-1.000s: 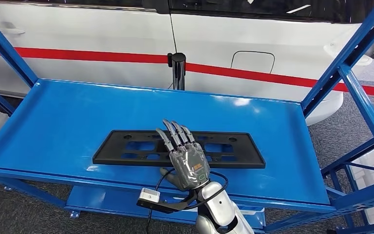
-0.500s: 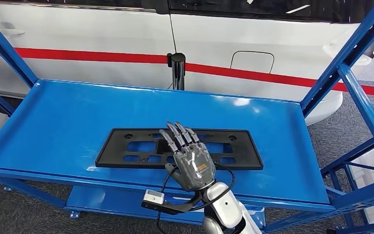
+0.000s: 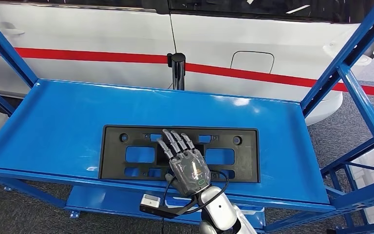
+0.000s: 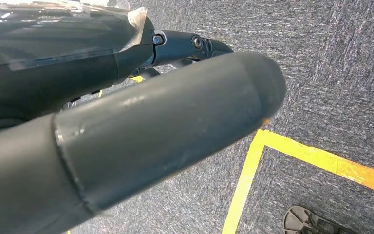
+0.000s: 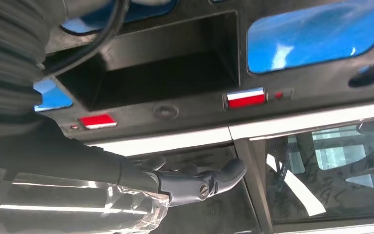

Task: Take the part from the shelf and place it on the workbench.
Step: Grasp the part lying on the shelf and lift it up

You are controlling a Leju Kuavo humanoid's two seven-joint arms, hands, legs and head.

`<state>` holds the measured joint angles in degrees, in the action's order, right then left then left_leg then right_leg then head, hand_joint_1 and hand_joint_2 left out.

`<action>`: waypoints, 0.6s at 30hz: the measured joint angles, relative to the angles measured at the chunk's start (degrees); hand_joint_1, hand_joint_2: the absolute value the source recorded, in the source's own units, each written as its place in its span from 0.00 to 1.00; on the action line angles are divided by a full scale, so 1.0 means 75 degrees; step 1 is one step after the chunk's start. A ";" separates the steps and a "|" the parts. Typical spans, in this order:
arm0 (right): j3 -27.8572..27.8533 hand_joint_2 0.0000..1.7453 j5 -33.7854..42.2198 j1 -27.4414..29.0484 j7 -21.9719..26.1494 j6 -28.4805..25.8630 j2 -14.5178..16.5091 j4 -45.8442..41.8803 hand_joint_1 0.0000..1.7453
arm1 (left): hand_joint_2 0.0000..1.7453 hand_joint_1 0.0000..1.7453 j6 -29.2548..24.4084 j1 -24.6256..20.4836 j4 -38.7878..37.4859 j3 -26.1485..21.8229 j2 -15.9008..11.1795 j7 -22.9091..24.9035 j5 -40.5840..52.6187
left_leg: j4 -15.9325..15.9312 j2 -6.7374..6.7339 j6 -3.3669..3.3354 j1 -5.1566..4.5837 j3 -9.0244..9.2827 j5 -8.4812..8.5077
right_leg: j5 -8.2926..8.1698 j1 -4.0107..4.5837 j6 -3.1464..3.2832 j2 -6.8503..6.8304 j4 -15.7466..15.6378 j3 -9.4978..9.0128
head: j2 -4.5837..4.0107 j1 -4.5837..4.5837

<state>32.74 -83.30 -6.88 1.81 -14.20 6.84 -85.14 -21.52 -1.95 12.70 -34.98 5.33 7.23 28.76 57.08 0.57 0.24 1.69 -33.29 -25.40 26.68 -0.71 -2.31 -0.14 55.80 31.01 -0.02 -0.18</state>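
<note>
Right hand: part is held at its near-edge middle, fingers laid over the face, thumb hidden below | part is tilted up off the shelf, not yet carried to the workbench | right wrist view: part's underside is seen close | left hand: state cannot be told.

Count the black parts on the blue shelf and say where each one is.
1. The black part sits mid-shelf, toward the front edge of the blue shelf, with the right hand gripping its near edge. No other part seems hidden.
</note>
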 joint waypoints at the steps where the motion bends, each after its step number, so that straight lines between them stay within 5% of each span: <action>1: 0.0001 1.00 0.0003 -0.0001 0.0004 -0.0005 0.0000 -0.0012 0.00 | 0.00 0.00 -0.0001 0.0000 0.0000 -0.0009 0.0000 0.0000 0.0008 | 0.0000 0.0000 0.0000 0.0000 0.0000 0.0000 | 0.0000 0.0000 0.0000 0.0000 0.0000 0.0000 | 0.0000 -0.0001; 18: 0.0007 1.00 0.0268 -0.0021 0.0177 -0.0122 0.0000 -0.0483 0.00 | 0.00 0.00 -0.0045 0.0000 0.0000 -0.0166 0.0000 0.0038 0.0076 | 0.0000 0.0000 0.0000 0.0000 0.0000 0.0000 | 0.0000 0.0000 0.0000 0.0000 0.0000 0.0000 | 0.0000 -0.0001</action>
<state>32.79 -81.29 -7.03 3.14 -15.11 6.84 -88.77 -21.86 -1.95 12.70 -36.22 5.33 7.52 29.33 57.08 0.57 0.24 1.69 -33.29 -25.41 26.68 -0.71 -2.31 -0.14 55.80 31.01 -0.02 -0.19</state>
